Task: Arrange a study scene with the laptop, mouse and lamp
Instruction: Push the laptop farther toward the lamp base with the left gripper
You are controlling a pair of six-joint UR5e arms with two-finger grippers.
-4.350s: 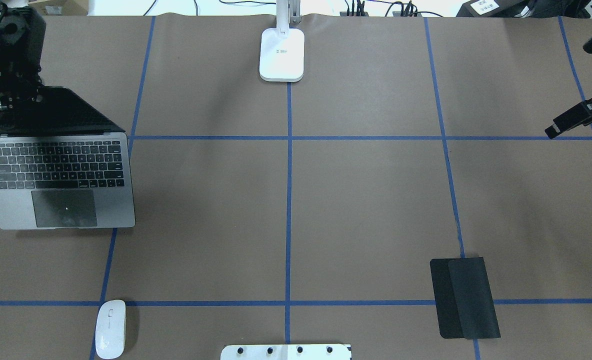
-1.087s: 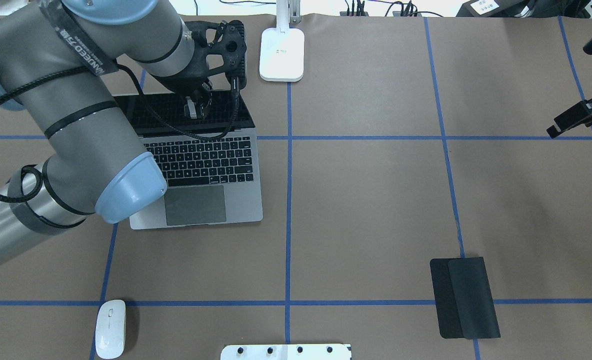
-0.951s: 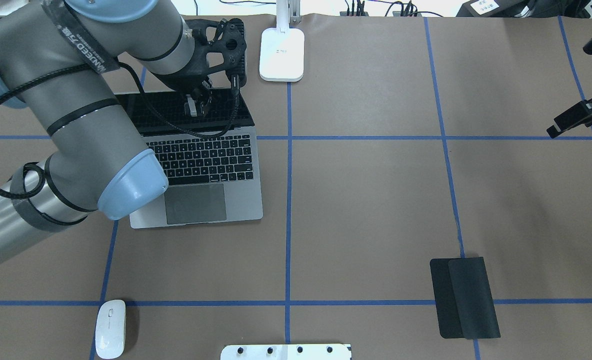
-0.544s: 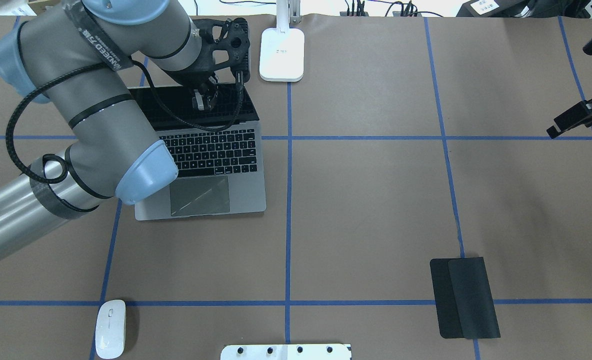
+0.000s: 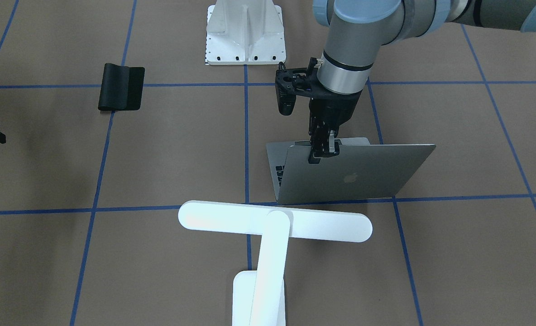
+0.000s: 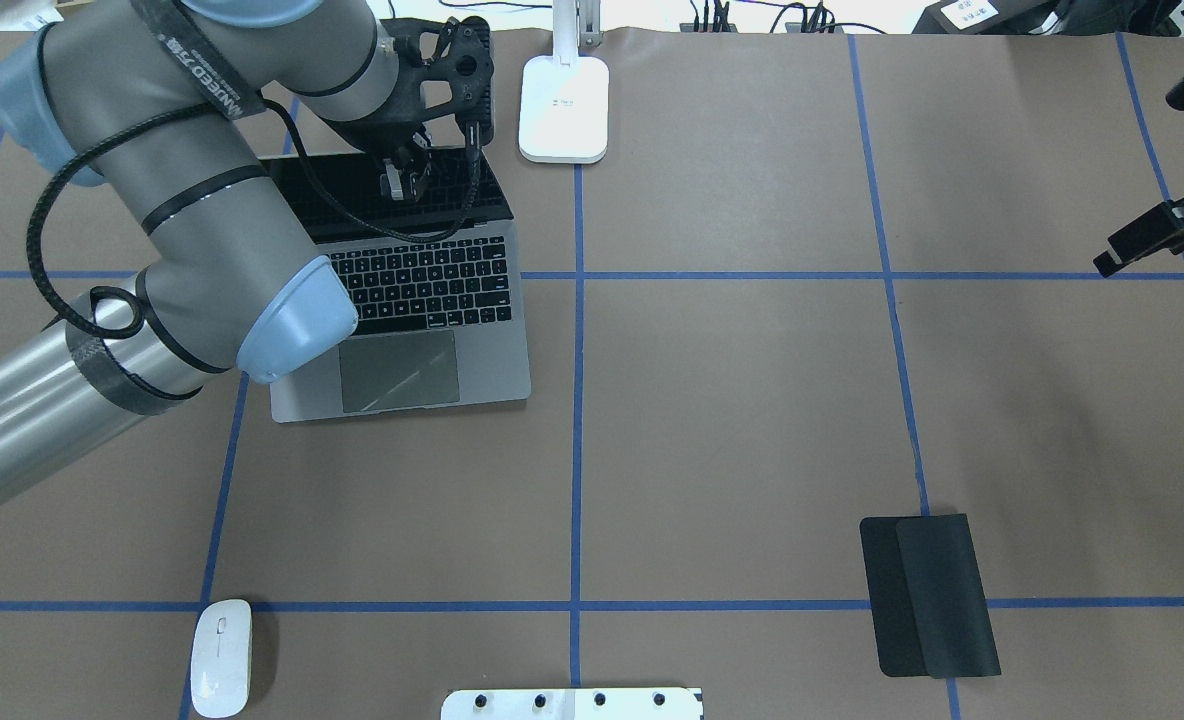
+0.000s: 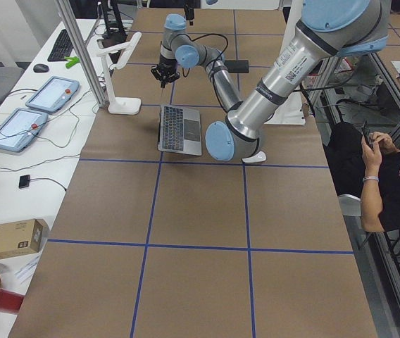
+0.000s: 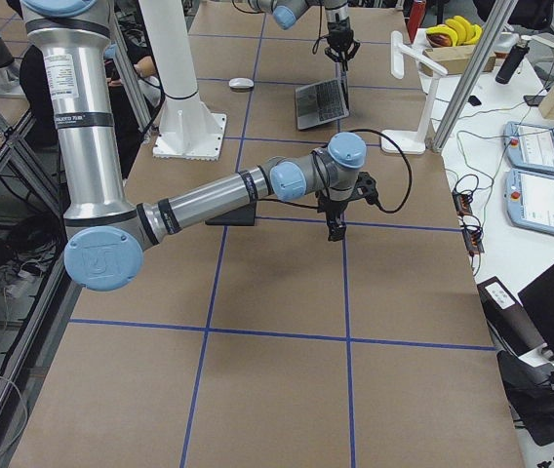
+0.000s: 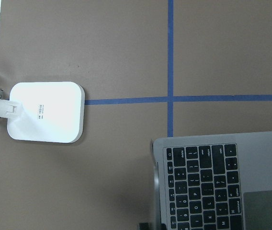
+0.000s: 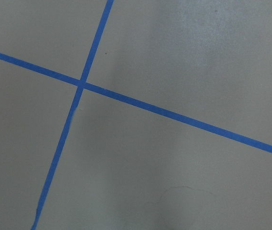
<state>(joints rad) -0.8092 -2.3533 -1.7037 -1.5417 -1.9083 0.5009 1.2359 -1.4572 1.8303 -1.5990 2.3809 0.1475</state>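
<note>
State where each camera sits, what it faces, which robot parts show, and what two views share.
Front-facing: across the table, facing the robot; left gripper clamps the laptop lid.
Overhead: behind the robot, looking forward-down; left arm, mouse.
Left side: table's end; left arm near.
Right side: opposite end; right arm near.
Left wrist: down on lamp base and keyboard.
Right wrist: down on taped table; no robot.
Shared: front and overhead show laptop.

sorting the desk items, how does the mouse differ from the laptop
The laptop is grey, open and far larger; the mouse is small, white and oval. The left gripper is shut on the laptop's lid edge; the mouse lies untouched. The laptop is near the lamp; the mouse is far from it. The mouse rests on the table; the laptop is held just above it.
</note>
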